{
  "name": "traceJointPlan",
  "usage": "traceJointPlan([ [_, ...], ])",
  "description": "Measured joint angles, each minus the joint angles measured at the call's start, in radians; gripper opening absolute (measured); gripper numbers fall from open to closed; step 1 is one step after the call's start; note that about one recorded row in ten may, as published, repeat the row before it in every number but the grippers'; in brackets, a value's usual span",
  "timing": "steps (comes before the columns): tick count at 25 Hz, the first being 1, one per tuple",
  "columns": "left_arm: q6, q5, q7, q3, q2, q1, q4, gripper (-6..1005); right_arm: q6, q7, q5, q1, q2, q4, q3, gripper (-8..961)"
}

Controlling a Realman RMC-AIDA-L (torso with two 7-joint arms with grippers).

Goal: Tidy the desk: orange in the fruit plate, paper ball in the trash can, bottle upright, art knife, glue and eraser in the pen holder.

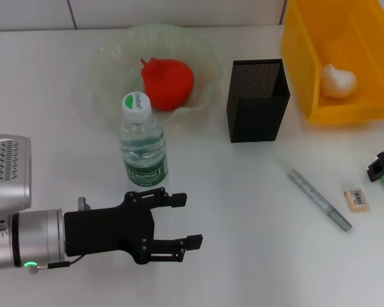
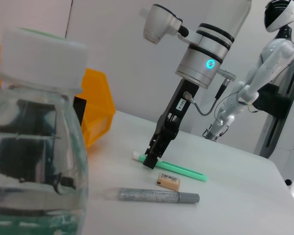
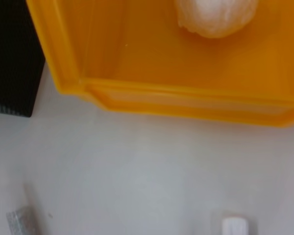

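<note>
Bottle (image 1: 143,142) stands upright on the bench (image 1: 243,256), just beyond the left gripper (image 1: 176,220), whose jaws are spread and empty, so that step looks done. The right gripper (image 2: 152,157), at the near right, comes down onto the green art knife (image 2: 179,169) beside the eraser (image 1: 357,199); I cannot tell its jaws. The pen holder (image 1: 257,99) waits farther back.

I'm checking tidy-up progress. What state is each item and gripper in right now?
Water bottle: upright, capped.
Orange: in fruit plate.
Paper ball: in yellow bin.
Pen holder: upright, empty.
Glue stick: lying on desk.
Eraser: on desk.
Green art knife: on desk at right gripper.
Left gripper: open, holding nothing.
</note>
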Motion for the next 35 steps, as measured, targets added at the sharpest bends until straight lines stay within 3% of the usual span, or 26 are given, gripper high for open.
traceJointPlan([
  [17,-0.009,0.0,0.011,0.0,0.0,-0.009,-0.01,846,0.011,0.0,-0.007,-0.002,0.0,0.003,-0.005,346],
  [22,-0.012,0.0,0.011,0.0,0.0,-0.008,-0.011,846,0.004,-0.004,-0.004,-0.016,0.002,-0.041,-0.001,182],
  [26,-0.017,0.0,0.012,0.0,0.0,-0.008,-0.018,846,-0.015,-0.009,0.005,-0.037,0.003,-0.105,0.007,182],
  [31,-0.018,-0.001,0.013,0.0,0.0,-0.009,-0.021,846,-0.075,-0.077,0.155,-0.085,0.003,-0.261,0.1,183],
  [32,-0.018,-0.002,0.013,0.0,0.0,-0.009,-0.021,846,-0.106,-0.15,0.303,-0.105,0.003,-0.317,0.196,183],
  [33,-0.018,-0.002,0.013,0.0,0.0,-0.009,-0.021,846,-0.106,-0.15,0.303,-0.105,0.003,-0.317,0.196,185],
  [35,-0.018,-0.004,0.014,0.0,0.0,-0.009,-0.021,846,-0.118,-0.232,0.472,-0.125,0.001,-0.34,0.292,188],
])
